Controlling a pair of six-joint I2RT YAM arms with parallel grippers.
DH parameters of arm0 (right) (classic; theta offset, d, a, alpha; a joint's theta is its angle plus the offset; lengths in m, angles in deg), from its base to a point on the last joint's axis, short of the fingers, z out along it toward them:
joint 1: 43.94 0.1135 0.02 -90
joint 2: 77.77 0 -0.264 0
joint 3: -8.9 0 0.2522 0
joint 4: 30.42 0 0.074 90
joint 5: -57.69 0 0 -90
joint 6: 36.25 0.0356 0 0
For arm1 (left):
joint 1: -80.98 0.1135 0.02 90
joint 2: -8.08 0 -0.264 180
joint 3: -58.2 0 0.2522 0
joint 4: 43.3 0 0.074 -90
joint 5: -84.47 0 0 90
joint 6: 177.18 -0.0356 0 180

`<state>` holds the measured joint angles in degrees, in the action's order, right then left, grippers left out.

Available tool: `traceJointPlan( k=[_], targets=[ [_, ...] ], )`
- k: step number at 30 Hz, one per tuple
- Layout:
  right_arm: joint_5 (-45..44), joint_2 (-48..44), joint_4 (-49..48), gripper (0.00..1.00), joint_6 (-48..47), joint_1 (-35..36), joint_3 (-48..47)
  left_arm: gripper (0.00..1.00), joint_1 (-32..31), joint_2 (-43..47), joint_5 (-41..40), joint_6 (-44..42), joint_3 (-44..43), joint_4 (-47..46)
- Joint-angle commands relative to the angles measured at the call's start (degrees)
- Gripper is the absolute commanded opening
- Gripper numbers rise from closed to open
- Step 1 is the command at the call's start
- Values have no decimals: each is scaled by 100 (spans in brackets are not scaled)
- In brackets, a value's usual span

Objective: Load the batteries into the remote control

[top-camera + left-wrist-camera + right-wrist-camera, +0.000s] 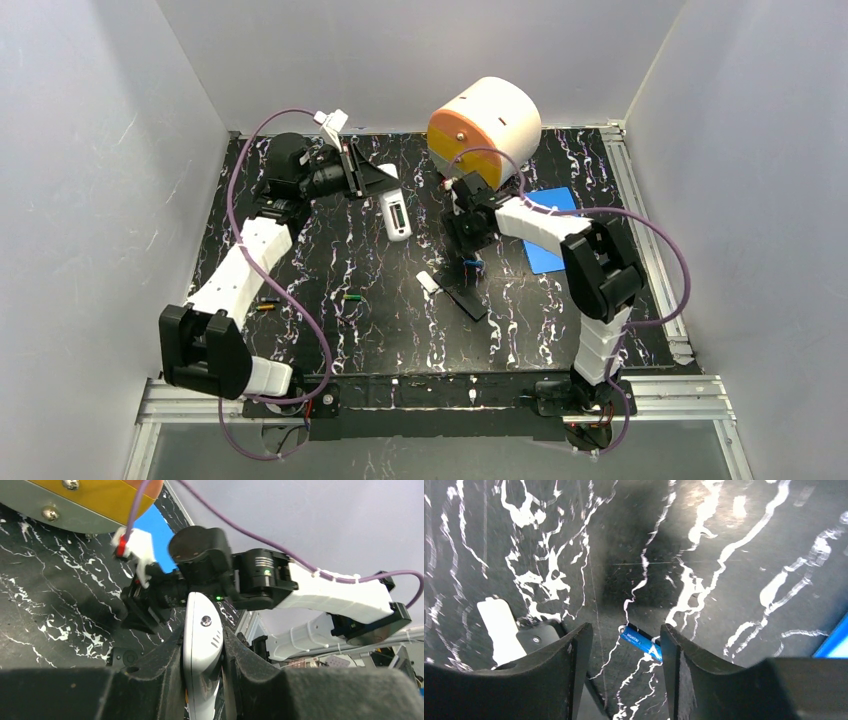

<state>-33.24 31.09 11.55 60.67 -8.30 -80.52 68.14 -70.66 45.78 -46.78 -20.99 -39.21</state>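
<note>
Right claw (624, 630) over blue battery (639, 640)
Its jaws stand apart above the battery, which lies on the bench (724, 555) right of the remote (202, 620) clamped in the left claw (202, 652). Probably light, rigid, slick and prone to roll: pinch across its middle.

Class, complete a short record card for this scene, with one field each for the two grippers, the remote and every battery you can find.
left gripper: shut on the white remote
right gripper: open, pointing down at the table
blue battery: lying on the table between the right gripper's jaws, not gripped
green battery: loose on the table, between the two arms
orange-yellow battery: loose on the table, beside the left arm
batteries in remote: cannot tell
</note>
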Motion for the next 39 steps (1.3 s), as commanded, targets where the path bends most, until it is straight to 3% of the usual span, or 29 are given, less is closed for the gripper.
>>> traceJointPlan(
  k=[1, 4, 7, 11, 15, 21, 39],
  targets=[
    [-922, -823, -212, 62, 2042, -6, -189, 0, 53, 526, -431, -331, -46, 620],
    [-1306, -1261, 50, 63, 3760, -11, 196, 0, 54, 746, -667, -631, -133, 1183],
    [-1459, -1613, 217, 61, 5295, -6, 559, 0, 54, 1014, -667, -581, 81, 1014],
    [-1670, -1596, 752, 58, 6708, -11, 563, 0, 54, 1312, -694, -594, 289, 1013],
    [-1349, -1169, 1313, 56, 7816, -2, 353, 0, 54, 1602, -864, -832, 360, 1243],
    [-1087, -436, 1751, 55, 8256, -4, -16, 0, 54, 1840, -936, -1045, 413, 1488],
    [-1724, 100, 2190, 55, 8528, -3, -357, 0, 54, 1767, -825, -739, 632, 1033]
  ],
)
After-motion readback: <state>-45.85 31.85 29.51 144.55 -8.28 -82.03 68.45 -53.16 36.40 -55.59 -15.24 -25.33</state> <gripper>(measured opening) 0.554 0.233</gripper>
